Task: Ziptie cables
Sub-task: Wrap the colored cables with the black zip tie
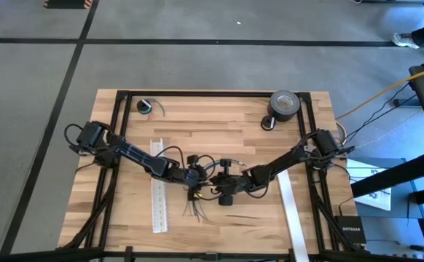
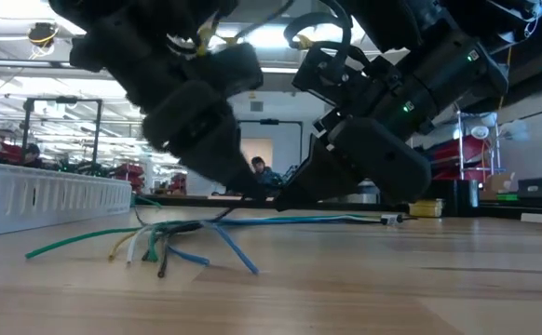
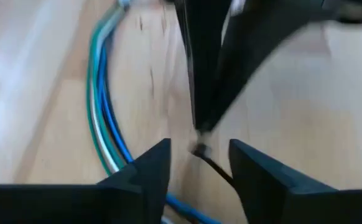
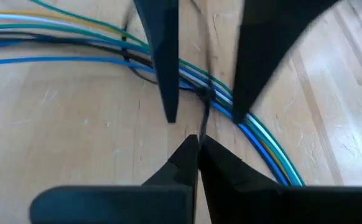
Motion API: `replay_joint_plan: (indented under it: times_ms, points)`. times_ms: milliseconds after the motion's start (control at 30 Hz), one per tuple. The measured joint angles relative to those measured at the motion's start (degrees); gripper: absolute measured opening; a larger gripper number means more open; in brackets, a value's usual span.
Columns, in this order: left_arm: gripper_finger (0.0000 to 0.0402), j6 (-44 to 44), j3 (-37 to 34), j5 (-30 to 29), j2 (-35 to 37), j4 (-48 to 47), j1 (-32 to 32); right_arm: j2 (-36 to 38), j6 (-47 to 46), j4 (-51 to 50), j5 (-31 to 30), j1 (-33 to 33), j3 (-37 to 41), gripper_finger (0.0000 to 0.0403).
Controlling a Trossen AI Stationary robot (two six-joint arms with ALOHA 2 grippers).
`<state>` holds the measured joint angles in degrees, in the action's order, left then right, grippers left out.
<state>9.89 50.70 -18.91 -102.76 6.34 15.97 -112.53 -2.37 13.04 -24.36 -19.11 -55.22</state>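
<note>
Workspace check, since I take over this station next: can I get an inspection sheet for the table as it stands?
Surface: wooden table, bare boards around the work.
Job's things: cables, a bundle of blue, green, white and yellow wires, lie mid-table; a black ziptie loops around them, its tail in the right gripper.
Clutter: tape roll and a small coil at the far edge; two white strips, one slotted and one plain, lying flat.
Grippers: left gripper open, fingers either side of the ziptie's tail; right gripper shut on the ziptie.
Cables: black cords run along both arms.
Surroundings: a seated person beyond the table, shelving behind.
</note>
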Motion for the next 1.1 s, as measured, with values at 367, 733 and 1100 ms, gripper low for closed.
replay_joint_plan:
  times_ms: [367,733,1100]
  points:
    - [0.0006,-0.9,0.0,1.8,0.3,-1.1,0.9,0.0,0.1,-0.1,0.0,0.0,0.0,0.0]
    - [0.0002,-0.9,0.0,1.9,0.3,-1.5,1.2,0.9,-2.1,-5.3,1.7,0.0,0.0,0.0025]
    - [0.0,-0.9,0.0,1.9,0.3,-1.2,1.2,6.5,-4.5,-6.3,5.7,0.0,0.1,0.0159]
